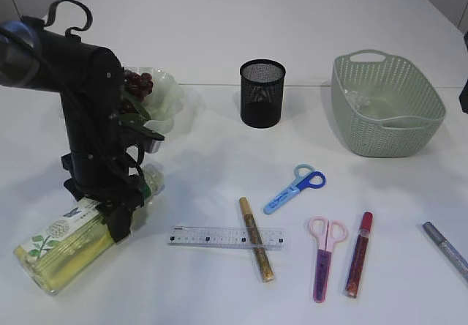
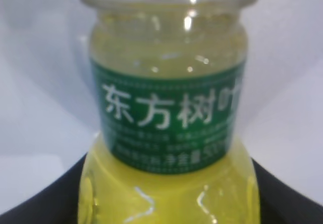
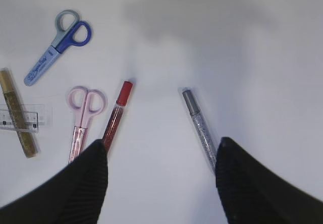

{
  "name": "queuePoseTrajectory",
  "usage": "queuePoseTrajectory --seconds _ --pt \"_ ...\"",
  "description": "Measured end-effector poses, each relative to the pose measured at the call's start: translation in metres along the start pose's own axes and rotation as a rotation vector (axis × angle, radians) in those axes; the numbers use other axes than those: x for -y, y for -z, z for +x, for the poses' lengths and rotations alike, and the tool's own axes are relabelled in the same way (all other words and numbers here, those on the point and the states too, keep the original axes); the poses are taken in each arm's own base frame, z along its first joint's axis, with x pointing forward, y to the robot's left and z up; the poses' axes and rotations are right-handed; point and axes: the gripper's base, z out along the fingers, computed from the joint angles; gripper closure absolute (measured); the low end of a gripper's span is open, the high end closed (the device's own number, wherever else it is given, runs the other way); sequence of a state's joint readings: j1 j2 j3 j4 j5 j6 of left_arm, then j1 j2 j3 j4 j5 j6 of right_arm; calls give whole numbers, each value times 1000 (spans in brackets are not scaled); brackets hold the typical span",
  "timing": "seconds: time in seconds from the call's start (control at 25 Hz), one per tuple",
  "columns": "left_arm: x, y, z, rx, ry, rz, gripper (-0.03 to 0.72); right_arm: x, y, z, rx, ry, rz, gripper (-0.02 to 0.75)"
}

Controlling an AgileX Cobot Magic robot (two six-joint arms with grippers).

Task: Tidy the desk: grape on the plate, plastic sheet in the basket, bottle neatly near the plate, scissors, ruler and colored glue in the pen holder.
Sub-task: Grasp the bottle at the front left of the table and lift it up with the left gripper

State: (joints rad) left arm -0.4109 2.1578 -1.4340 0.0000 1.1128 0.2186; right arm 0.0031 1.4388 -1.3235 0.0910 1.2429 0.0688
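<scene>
Straddling the lying bottle (image 1: 62, 248) near the table's (image 1: 219, 171) front-left edge, left end effector (image 1: 121, 211) grip unclear, right end effector (image 3: 161, 178) released.

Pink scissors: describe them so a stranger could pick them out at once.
Start at the green basket and come down to the table's front edge. Among the tools there, the pink scissors lie between the gold glue stick and the red one, pale pink handles pointing away.

bottle (image 1: 62, 248) lies left of ruler (image 1: 219, 236); basket (image 1: 387, 105) right of pen holder (image 1: 262, 93).
</scene>
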Motion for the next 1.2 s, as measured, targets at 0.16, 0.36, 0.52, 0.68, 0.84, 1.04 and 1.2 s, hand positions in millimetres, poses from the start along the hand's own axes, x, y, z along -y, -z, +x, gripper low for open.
queuePoseTrajectory --seconds 0.16,0.36,0.52,0.68,0.84,1.04,1.2 --pt "-6 0 2 12 75 87 232 0 0 0 0 0 0 214" --pt "-12 9 4 43 133 111 233 0 0 0 0 3 2 214" --pt "-10 31 8 112 179 115 233 0 0 0 0 3 2 214" --pt "-7 43 19 176 250 109 234 0 0 0 0 3 2 214" --pt "-1 44 40 231 314 100 234 0 0 0 0 3 2 214" --pt "7 54 77 404 342 70 235 1 0 0 0 4 6 214" --pt "15 66 108 603 371 54 235 2 0 0 1 9 19 214"
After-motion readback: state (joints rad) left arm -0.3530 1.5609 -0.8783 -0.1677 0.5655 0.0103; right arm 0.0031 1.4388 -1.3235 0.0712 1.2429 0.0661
